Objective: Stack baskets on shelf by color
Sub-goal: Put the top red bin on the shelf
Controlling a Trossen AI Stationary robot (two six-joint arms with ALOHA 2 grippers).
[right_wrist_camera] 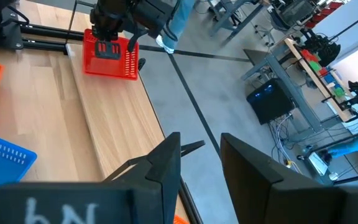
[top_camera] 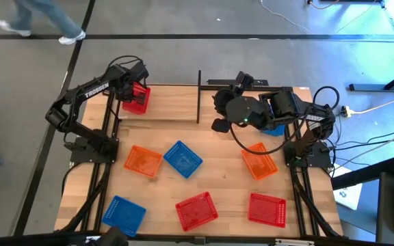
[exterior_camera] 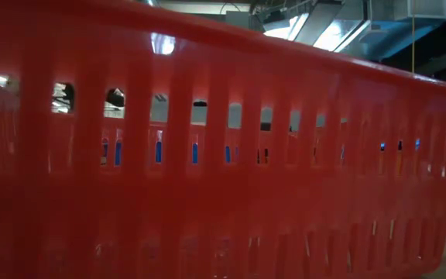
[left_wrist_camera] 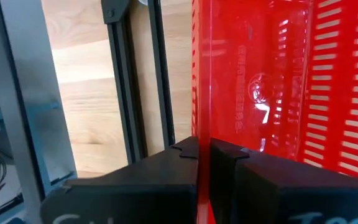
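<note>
My left gripper [top_camera: 134, 86] is shut on a red basket [top_camera: 137, 98] over the left end of the shelf [top_camera: 173, 104], a narrow light-wood board with black rods along the table's far edge. The right wrist view shows this basket [right_wrist_camera: 109, 56] open side up at the shelf's [right_wrist_camera: 115, 121] far-left corner; whether it rests on the board I cannot tell. My right gripper [top_camera: 217, 109] hangs raised over the shelf's middle, open [right_wrist_camera: 201, 163], with nothing between its fingers. A blue basket [top_camera: 274, 130] lies partly hidden under the right arm. My left gripper pinches one side wall of the red basket at its rim [left_wrist_camera: 202, 127], one finger inside the basket and one outside. The fingers come from above, pointing steeply down. The basket sits about level below them, open side up.
On the table lie two orange baskets [top_camera: 143, 160] [top_camera: 259, 161], two blue ones [top_camera: 182, 158] [top_camera: 124, 212] and two red ones [top_camera: 196, 210] [top_camera: 267, 208]. One red basket's wall [exterior_camera: 223, 155] fills the low view. A black upright post [top_camera: 198, 96] stands mid-shelf. A person walks beyond the table.
</note>
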